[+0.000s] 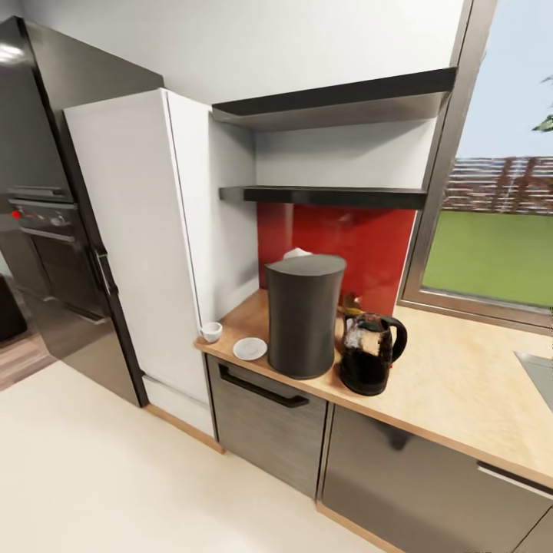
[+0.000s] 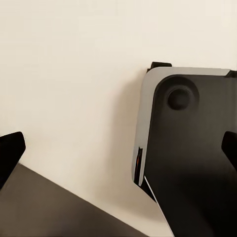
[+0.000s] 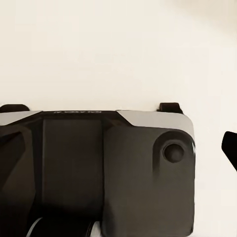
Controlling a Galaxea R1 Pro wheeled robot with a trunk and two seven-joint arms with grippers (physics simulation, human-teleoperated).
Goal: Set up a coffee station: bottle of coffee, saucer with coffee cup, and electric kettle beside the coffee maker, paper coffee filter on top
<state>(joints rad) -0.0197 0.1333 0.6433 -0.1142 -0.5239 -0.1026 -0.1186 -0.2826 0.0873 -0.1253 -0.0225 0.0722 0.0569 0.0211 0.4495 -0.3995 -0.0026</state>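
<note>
The coffee maker, a tall dark cylinder, stands on the wooden countertop. Close on its right sits the black electric kettle. To its left lie the white saucer and, apart from it near the counter's end, the small white coffee cup. A white paper tip peeks out behind the coffee maker, and a brownish object is half hidden behind the kettle. My left gripper hangs open over the floor and my base. My right gripper also points down with one fingertip far out at the edge.
Two black wall shelves hang above the counter and a red backsplash. A tall white cabinet and a dark oven column stand to the left. A window is on the right. Cream floor lies before the drawers.
</note>
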